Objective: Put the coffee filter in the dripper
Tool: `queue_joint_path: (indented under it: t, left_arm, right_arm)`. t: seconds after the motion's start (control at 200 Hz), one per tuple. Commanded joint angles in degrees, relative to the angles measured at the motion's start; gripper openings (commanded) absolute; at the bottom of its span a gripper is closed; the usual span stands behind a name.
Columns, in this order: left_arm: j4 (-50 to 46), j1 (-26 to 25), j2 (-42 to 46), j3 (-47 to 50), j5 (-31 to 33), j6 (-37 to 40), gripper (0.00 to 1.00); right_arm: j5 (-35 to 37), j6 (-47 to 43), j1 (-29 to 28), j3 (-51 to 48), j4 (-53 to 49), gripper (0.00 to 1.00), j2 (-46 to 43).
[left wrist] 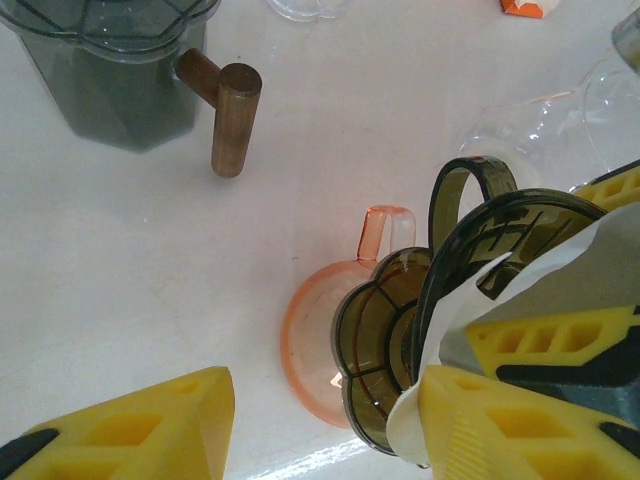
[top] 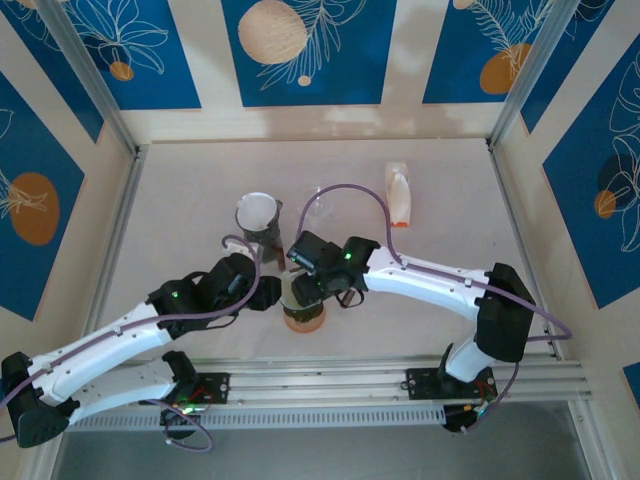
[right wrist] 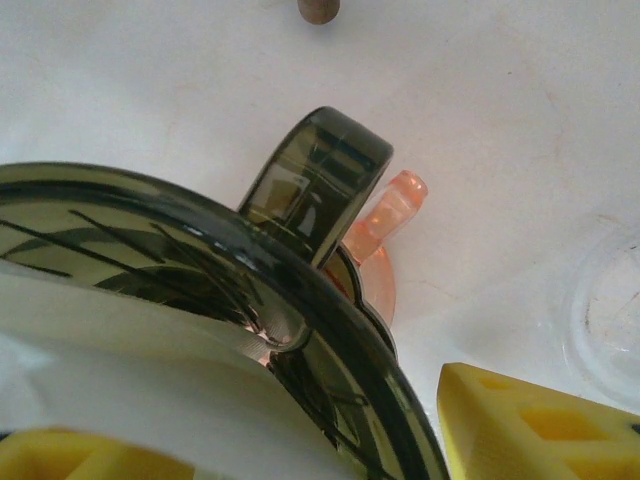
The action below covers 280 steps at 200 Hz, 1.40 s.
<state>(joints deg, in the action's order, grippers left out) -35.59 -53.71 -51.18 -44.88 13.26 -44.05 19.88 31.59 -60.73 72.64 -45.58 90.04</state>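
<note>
Nearest the arm bases, toward the table's (top: 180, 220) 6 o'clock edge, the dripper (top: 303, 300) sat stacked on an orange cup (left wrist: 310, 345), with both grippers closed in around it. The left gripper (left wrist: 320, 410) stood at the dripper's 9 o'clock with its fingers partly open and nothing pinched. One finger was well clear of the stack and the other sat just beside the rim, where paper bulged out. The right gripper (right wrist: 310, 420) hung over the dripper from about 1 o'clock, one finger inside the bowl on the paper and the other outside the wall. Its fingers stood apart, but whether they pressed the filter (left wrist: 470, 310) could not be told. The filter lay mostly within the dripper, white against the smoky ribs, though a fold looked to lap over the near rim rather than lie flat against the cone. By that reading, the carry and the drop into the bowl were done. What was left was to settle the paper down evenly and take the fingers out. Farther off, at 11 o'clock from the stack, stood a dark pot (top: 262, 222) with a wooden handle and a white cone in its mouth. A clear glass (top: 320, 205) stood near 12 o'clock, and a white-and-orange packet (top: 399, 195) at about 1 o'clock.
</note>
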Motion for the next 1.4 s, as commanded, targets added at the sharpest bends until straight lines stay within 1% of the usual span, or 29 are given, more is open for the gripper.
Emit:
queue_joint_path:
  t: [0.0,0.215,0.36,0.475,0.655,0.745,0.9,1.0,1.09,1.26,1.395]
  left_arm:
    - [0.15,0.63,-0.48,0.26,-1.35,-0.33,0.53]
    - [0.44,0.63,-0.6,0.42,-1.66,-0.49,0.53]
    - [0.35,0.62,-0.16,0.32,-1.65,-0.75,0.55]
    - [0.27,0.71,0.95,0.28,-1.26,-0.77,0.6]
    - [1.94,0.72,3.17,1.11,-1.28,-0.37,0.72]
    - [2.54,0.71,3.02,1.48,-1.57,-0.25,0.76]
    - [2.56,0.72,1.15,1.73,-2.01,-0.41,0.76]
    - [0.43,0.72,0.13,1.12,-0.67,-0.98,0.76]
    - [-1.51,0.82,-0.06,0.6,0.69,-1.38,0.72]
    - [-2.36,0.97,0.33,0.47,0.72,-1.41,0.64]
    - [-1.98,0.98,0.11,0.55,0.07,-1.43,0.63]
  right_arm:
    - [-1.11,-0.48,0.44,-0.6,0.32,0.62,0.9]
    - [-1.16,-0.25,0.75,-1.6,1.05,0.62,1.72]
    - [-0.97,-0.06,0.72,-2.04,1.31,0.62,2.24]
    - [-0.89,0.05,0.77,-2.43,1.48,0.62,2.33]
    - [-1.1,0.26,0.71,-2.69,1.66,0.62,2.4]
    - [-1.16,0.31,0.7,-2.6,1.88,0.62,2.33]
    - [-1.24,0.35,0.7,-2.6,1.83,0.62,2.41]
    - [-1.22,0.4,0.72,-2.64,1.92,0.62,2.35]
    - [-1.3,0.49,0.71,-2.76,1.82,0.62,2.33]
    - [-1.09,0.58,0.79,-2.7,1.83,0.62,2.29]
    - [-1.39,0.67,0.81,-2.67,2.19,0.62,2.25]
